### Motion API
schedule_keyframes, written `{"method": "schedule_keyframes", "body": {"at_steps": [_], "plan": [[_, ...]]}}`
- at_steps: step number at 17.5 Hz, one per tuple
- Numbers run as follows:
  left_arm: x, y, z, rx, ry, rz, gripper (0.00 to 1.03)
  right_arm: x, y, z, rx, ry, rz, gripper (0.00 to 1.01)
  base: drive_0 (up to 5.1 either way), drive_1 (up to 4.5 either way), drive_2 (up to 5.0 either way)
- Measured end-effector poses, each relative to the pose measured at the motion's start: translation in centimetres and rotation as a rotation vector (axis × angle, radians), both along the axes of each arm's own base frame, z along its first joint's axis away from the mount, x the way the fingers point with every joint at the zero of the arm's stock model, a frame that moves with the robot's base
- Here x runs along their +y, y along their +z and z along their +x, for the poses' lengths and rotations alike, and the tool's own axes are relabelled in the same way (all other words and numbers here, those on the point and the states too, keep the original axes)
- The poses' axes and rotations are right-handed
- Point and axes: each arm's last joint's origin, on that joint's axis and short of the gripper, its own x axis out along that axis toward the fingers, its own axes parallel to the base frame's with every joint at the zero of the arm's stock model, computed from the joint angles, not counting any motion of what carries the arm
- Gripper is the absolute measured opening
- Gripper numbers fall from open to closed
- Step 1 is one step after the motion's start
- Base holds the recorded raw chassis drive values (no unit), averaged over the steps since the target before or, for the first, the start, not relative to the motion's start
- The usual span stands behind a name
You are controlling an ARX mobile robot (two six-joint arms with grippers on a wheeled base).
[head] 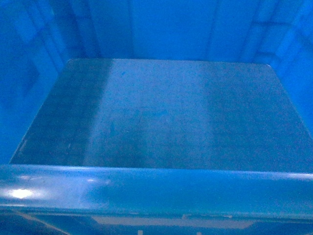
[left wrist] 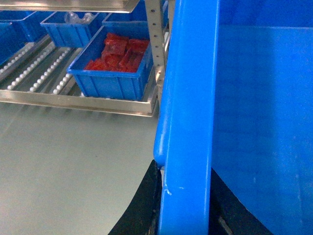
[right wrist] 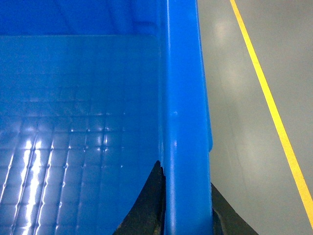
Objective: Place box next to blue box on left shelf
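The box [head: 161, 112] fills the head view, with its smooth floor, ribbed walls and thick near rim. It is carried between both arms. My left gripper [left wrist: 186, 208] is shut on the box's left rim [left wrist: 188, 98], one black finger [left wrist: 142, 213] outside the wall and one inside. My right gripper [right wrist: 187, 208] is shut on the right rim [right wrist: 183, 98] in the same way. The left shelf [left wrist: 44, 73], grey rails with white rollers, lies to the upper left in the left wrist view. On it stands a blue box [left wrist: 115, 81] holding red packets, near the shelf's right post.
More blue crates [left wrist: 68, 27] sit further back on the roller shelf, under a metal level above. A perforated upright post [left wrist: 155, 44] bounds the shelf's right end. Grey floor [left wrist: 63, 166] lies below it. A yellow floor line [right wrist: 266, 98] runs along the right side.
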Motion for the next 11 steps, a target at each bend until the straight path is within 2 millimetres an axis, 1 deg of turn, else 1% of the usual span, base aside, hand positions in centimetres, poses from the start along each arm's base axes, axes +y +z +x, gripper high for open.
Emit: {"method": "schedule_keyframes", "body": {"at_steps": [10,11], "plan": [[-0.03,-0.07,0.05,0.004,-0.001,-0.001,0.14,0.00,-0.09,0.03,0.007,-0.001,-0.002,0.09,-0.1,4.02,-4.1],[-0.06,-0.07,0.04,0.004,-0.003,-0.002,0.14,-0.02,-0.01,-0.03,0.002,-0.002,-0.002,0.09,-4.8,2.61,2.6]]}}
